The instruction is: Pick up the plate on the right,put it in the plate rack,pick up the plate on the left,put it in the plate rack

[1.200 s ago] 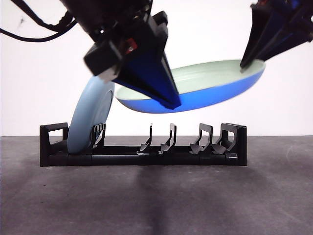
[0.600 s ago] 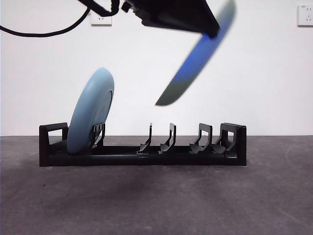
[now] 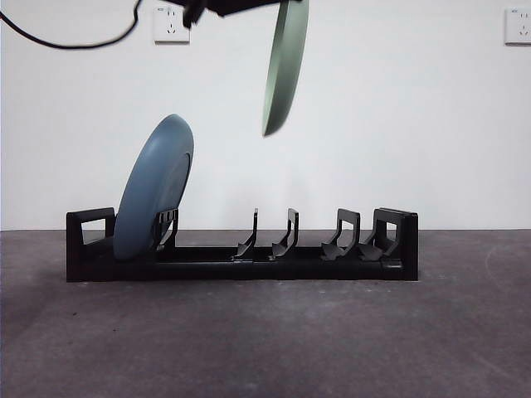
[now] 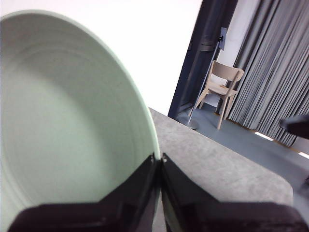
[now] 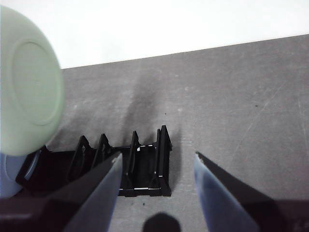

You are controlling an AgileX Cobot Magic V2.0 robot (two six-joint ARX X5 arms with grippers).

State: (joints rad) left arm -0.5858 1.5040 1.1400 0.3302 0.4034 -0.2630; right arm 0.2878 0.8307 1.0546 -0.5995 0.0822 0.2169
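Green plate (image 3: pixel 282 70): pale green, hanging nearly edge-on at the frame's upper centre, well above the rack's middle dividers.
Left gripper (image 4: pixel 158 162): jaws pinching tight on the green plate's rim.
Right gripper (image 5: pixel 157 164): jaws standing wide apart, gripping nothing, looking down on the rack's end.
Plate rack (image 3: pixel 249 253): long, black, sitting on the dark table (image 3: pixel 265 340).
Blue plate (image 3: pixel 155 189): leaning upright in the rack's left end slot.
Background: white wall with a socket (image 3: pixel 168 23) at upper left.

Blue plate (image 3: pixel 154 189) leaning in the plate rack (image 3: pixel 241 249) at one end slot, remaining dividers unoccupied, green plate (image 3: pixel 284 66) hanging nearly upright above the middle slots, open air between.
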